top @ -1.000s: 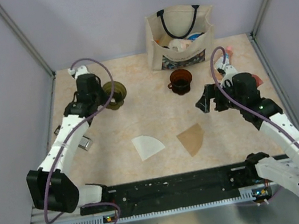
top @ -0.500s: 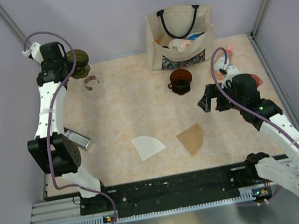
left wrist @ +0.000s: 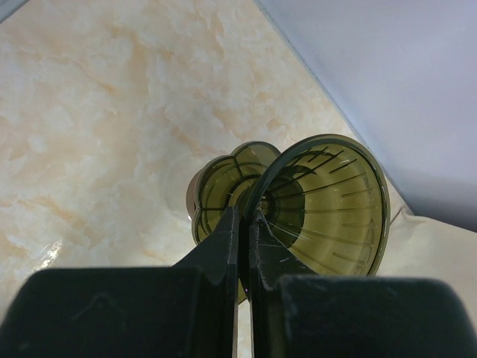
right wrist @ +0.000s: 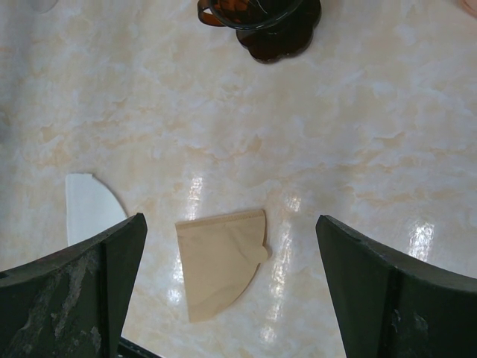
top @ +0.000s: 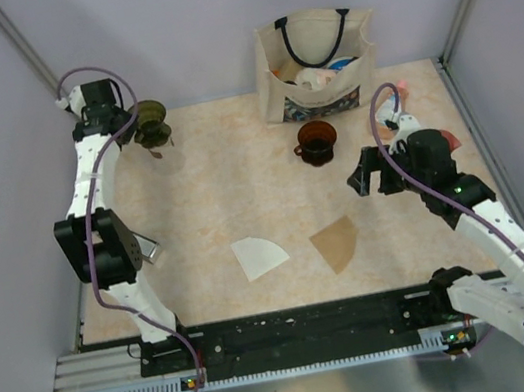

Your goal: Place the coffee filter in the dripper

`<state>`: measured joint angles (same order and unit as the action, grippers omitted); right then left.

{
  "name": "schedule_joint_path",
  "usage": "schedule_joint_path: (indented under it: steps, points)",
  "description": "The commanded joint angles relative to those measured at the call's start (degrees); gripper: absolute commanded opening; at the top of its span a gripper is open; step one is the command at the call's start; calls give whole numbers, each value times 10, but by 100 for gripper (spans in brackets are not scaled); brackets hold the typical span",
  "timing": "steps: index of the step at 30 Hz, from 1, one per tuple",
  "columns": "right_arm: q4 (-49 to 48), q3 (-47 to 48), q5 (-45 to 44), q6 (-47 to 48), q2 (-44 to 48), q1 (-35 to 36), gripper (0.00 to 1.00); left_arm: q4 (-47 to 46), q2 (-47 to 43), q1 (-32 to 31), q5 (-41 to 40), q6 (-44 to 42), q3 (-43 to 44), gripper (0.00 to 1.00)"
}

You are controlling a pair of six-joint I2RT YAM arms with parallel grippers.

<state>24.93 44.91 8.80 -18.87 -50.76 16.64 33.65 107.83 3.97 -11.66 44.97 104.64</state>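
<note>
Left gripper (left wrist: pixel 242 224) is clamped on the olive-green dripper (left wrist: pixel 328 201) by its rim, at the table's (top: pixel 239 180) 10 o'clock corner. Right gripper (top: pixel 360 177) hangs with jaws spread wide. A brown coffee filter (top: pixel 338 241) lies flat at its 7 o'clock, with a white filter (top: pixel 258 255) at the brown one's 9 o'clock.

White arm shells (top: pixel 496 226), black joints (top: pixel 97 250), looping purple cables (top: pixel 375 135); left hand (left wrist: pixel 244 224), right hand (top: pixel 357 179) black

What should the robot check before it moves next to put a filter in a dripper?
1. Left gripper shut on the rim of the olive-green dripper: ok.
2. Olive-green dripper set down on the table: not ok, it is held in the air.
3. Right gripper open: ok.
4. Brown filter lying flat below the right gripper: ok.
5. White filter apart from the brown filter: ok.
</note>
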Motion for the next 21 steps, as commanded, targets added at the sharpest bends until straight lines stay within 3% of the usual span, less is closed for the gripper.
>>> schedule_joint_path:
  steps: [1, 21]
  points:
    - [-15, 4, -7, 3, 12, 0, 97, -17, 3, 7, 17, 14, 20, 0]
    - [-13, 4, -6, 3, 17, 1, 97, -42, -23, 10, 20, -6, -43, 0]
